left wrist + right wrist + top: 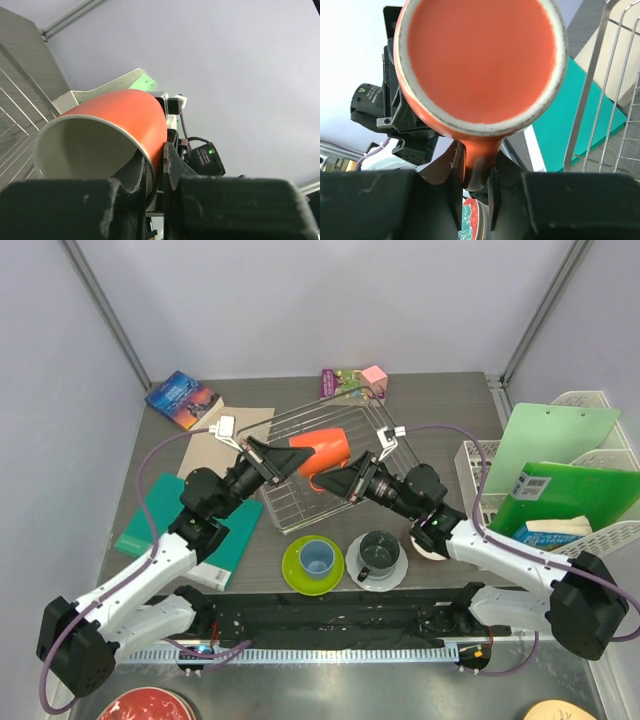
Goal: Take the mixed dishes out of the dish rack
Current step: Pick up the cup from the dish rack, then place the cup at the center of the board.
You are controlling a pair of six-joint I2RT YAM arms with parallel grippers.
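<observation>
Top external view: the left hand (283,462) is pressed together on the rim wall of the orange mug (325,447). The left wrist view confirms one finger inside the mouth and one outside. The mug is held on its side above the dish rack (285,512). Its long axis runs roughly 9 to 3 o'clock, mouth toward 9, base toward 3. The handle points to 6 o'clock. The right hand (342,481) pinches that handle, as the right wrist view shows.

Both hands hold the one mug, from 9 and 5 o'clock of it. The next move probably calls for one hand to let go before the other carries the mug clear of the rack.

Surroundings:
- A teal book (150,522) lies at 8 o'clock of the rack.
- A green plate (294,575) bearing a blue cup (318,559) sits at 6 o'clock.
- A grey mug (378,552) stands just beside the plate, at its 3 o'clock.
- White baskets (600,532) stand well apart at 3 o'clock.

The plate and mugs crowd the near worktop (450,415). The right forearm crosses above it at 4 o'clock.
</observation>
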